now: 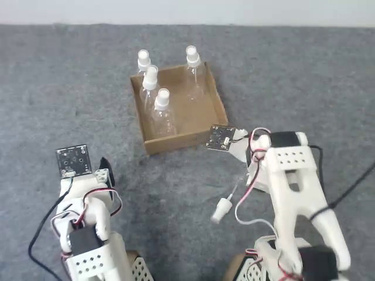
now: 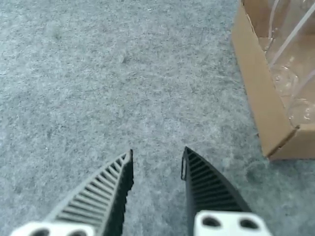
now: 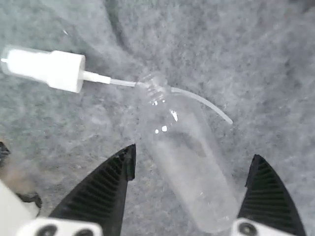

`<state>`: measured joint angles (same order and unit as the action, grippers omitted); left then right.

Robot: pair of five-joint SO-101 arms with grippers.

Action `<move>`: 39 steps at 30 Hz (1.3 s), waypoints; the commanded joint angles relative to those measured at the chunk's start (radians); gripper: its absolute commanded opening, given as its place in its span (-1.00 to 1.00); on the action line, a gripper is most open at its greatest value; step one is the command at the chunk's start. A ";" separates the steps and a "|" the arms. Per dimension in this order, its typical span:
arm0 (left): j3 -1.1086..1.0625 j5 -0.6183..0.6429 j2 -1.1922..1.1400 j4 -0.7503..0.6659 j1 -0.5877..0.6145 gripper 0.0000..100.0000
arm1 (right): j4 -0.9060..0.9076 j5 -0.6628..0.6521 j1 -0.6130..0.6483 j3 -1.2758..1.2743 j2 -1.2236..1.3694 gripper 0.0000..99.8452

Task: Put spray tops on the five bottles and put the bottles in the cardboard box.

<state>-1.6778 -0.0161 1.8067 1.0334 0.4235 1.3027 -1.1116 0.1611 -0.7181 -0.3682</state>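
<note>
Overhead and wrist views of the fifth bottle before capping. The shallow brown cardboard box [image 1: 176,140] sits mid-way across the grey felt-covered bench [image 1: 70,88]. It holds three clear plastic capped bottles [image 1: 162,114], upright. A fourth stands at its far-left corner, and it cannot be told whether that one is inside the wall. The last uncapped clear plastic bottle [image 3: 189,172] lies on its side on the bench under the right arm. The loose white spray top [image 3: 49,69] lies just beside it, and its thin dip tube [image 3: 202,105] crosses the threaded neck. The right claw [image 3: 193,152] is spread wide and holds nothing, with one jaw on either side of the bottle's body and neither touching it. The left claw [image 2: 158,151] is partly open and empty, over bare bench near the box's front corner. The bottle is judged light, thin-walled and smooth, so it is likely to roll or dent. A gentle grip across the mid-body suits it best. The top is better taken by its white collar than by the bendable tube.
</note>
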 commanded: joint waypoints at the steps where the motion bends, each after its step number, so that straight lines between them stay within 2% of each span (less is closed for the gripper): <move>1: 0.013 -0.011 0.018 -0.031 -0.005 -0.69 | -0.064 -0.044 -0.024 0.012 0.058 -0.39; 12: 0.013 -0.011 0.018 -0.029 -0.005 -0.69 | -0.206 -0.046 -0.036 0.012 0.211 -0.40; 18: 0.013 -0.011 0.018 -0.029 -0.005 -0.69 | -0.254 -0.037 -0.088 0.014 0.228 -0.69; 24: 0.013 -0.011 0.018 -0.029 -0.005 -0.69 | -0.251 0.160 -0.099 0.017 0.214 -0.78; 33: 0.013 -0.011 0.018 -0.029 -0.005 -0.69 | -0.243 0.500 -0.101 0.020 0.213 -0.78; 36: 0.013 -0.011 0.018 -0.028 -0.005 -0.69 | -0.243 0.552 -0.101 0.020 0.220 -0.77; 39: 0.013 -0.011 0.018 -0.028 -0.005 -0.69 | -0.245 0.540 -0.094 0.020 0.223 -0.76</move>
<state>-1.6778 -0.0161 1.8067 1.0334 0.4235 1.0618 -0.5884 0.0752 -0.7181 -0.1274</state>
